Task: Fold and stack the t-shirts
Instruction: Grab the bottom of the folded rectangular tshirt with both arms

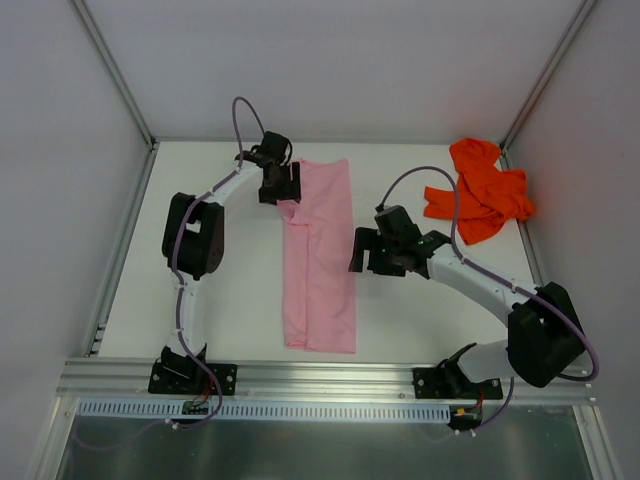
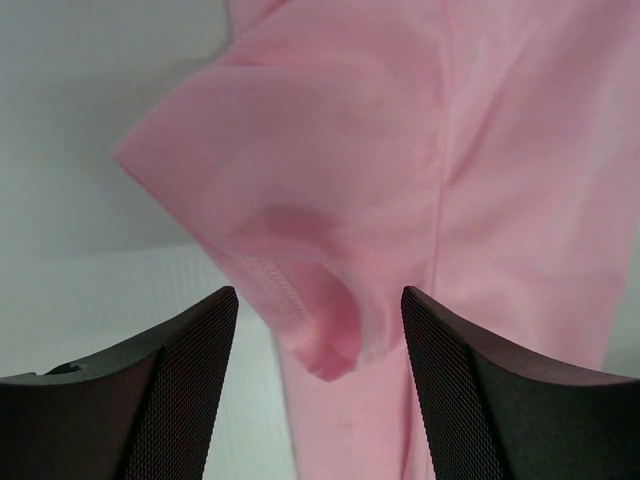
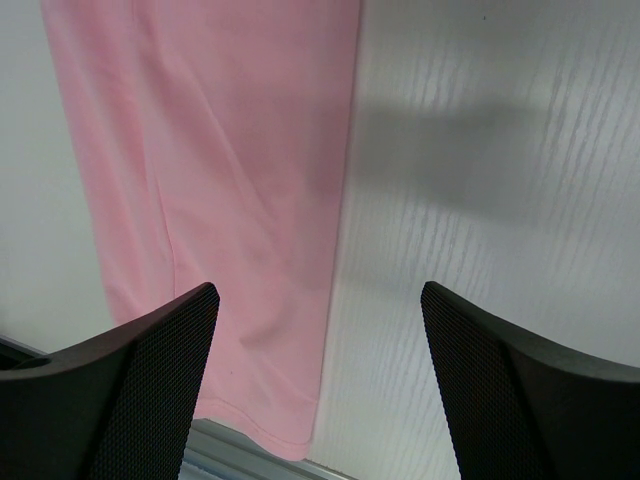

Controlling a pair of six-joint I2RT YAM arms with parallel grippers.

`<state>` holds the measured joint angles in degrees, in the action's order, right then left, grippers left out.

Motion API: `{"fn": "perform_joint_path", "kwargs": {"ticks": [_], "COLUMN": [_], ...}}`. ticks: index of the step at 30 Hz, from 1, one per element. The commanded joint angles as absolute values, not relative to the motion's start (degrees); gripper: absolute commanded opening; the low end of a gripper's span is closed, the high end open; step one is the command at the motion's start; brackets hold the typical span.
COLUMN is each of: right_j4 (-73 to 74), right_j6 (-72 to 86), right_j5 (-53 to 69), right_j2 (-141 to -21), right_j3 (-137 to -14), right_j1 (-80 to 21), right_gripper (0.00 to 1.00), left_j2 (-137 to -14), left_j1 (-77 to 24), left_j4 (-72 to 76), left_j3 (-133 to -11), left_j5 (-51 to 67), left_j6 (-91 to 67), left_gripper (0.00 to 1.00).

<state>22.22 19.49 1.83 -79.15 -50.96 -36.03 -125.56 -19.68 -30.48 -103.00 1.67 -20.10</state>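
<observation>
The light pink t-shirt [image 1: 322, 255] lies folded into a long narrow strip down the middle of the table. My left gripper [image 1: 279, 184] is open above its far left edge; in the left wrist view a curled pink sleeve [image 2: 300, 260] lies loose between the open fingers [image 2: 170, 390]. My right gripper [image 1: 362, 252] is open and empty just right of the strip; its wrist view shows the pink shirt's right edge [image 3: 230, 200] and bare table. The orange-red t-shirt [image 1: 478, 190] lies crumpled at the far right.
The white table [image 1: 230, 290] is walled by grey panels at left, back and right. A metal rail [image 1: 320, 375] runs along the near edge, just below the pink shirt's hem [image 3: 270, 430].
</observation>
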Motion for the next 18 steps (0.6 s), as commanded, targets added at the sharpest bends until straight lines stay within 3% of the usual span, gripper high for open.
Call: {"fn": "perform_joint_path", "kwargs": {"ticks": [1,7,14,18], "right_j4": [21.89,22.06,21.71,21.27], "right_j6": [17.75,17.93,18.11,18.19], "right_j5": [1.85,1.14,1.32,1.58], "right_j2": [-80.07,-79.02,-78.75,-79.1], "right_j3": [-54.14,-53.18,-52.12,-52.12], "right_j1": [-36.39,-36.39,-36.3,-36.3], "right_gripper": [0.86,0.86,0.86,0.86], "left_j2": [-124.45,-126.39,-124.64,-124.01], "left_j1": [-22.41,-22.41,-22.41,-22.41], "left_j4": [-31.9,-33.31,-33.58,-33.13], "left_j3": [-103.8,-103.45,-98.45,-97.12], "left_j5": [2.11,-1.13,-6.23,-7.21], "left_j6": [-23.28,-25.49,-25.23,-24.78], "left_gripper": [0.66,0.62,0.49,0.34]}}
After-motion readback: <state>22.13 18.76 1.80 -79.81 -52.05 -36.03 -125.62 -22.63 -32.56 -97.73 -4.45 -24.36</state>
